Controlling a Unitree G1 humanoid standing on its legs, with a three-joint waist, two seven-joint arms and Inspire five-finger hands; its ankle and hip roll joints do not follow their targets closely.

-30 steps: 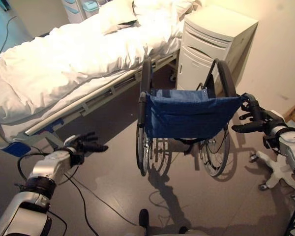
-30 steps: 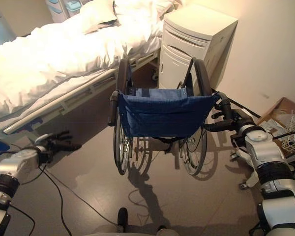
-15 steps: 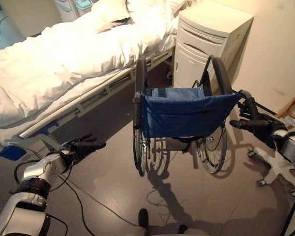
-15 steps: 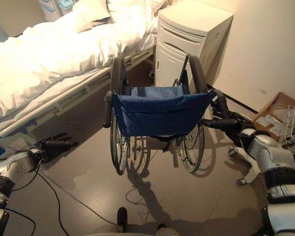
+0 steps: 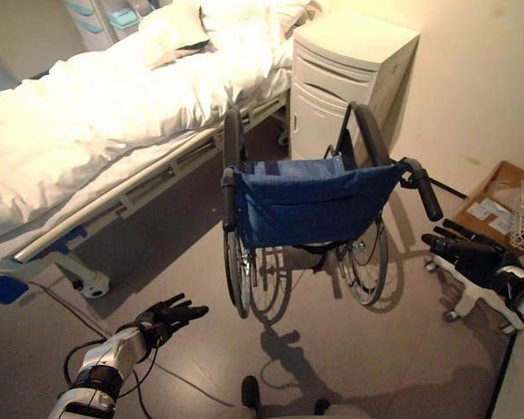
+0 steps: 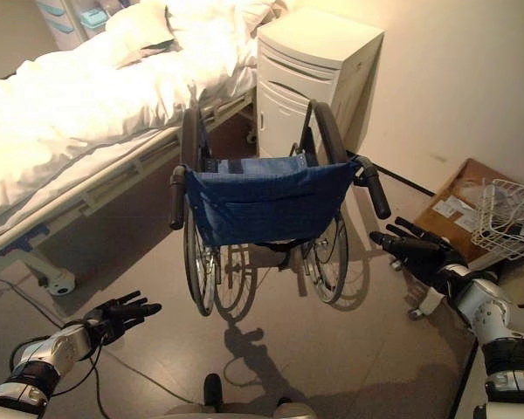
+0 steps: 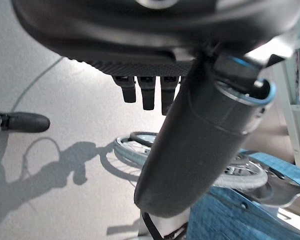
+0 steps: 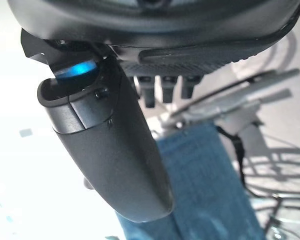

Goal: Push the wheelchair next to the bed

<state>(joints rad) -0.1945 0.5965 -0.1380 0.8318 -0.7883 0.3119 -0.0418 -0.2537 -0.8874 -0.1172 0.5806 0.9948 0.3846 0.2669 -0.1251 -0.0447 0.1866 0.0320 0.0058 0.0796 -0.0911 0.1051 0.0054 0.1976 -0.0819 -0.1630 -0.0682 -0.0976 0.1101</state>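
both robot hands (image 5: 170, 316) (image 6: 419, 249) open, off wheelchair (image 5: 314, 205) beside bed (image 5: 87, 122)

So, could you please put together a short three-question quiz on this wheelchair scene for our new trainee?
1. True or false: the right hand grips the wheelchair's push handle.
2. What stands against the wall just beyond the wheelchair?
A. the white cabinet
B. a green sofa
C. a ladder
3. Fill in: the bed lies on the robot's ____ side.

Key
1. False: both the right hand and the left hand are open and apart from the chair.
2. A
3. left
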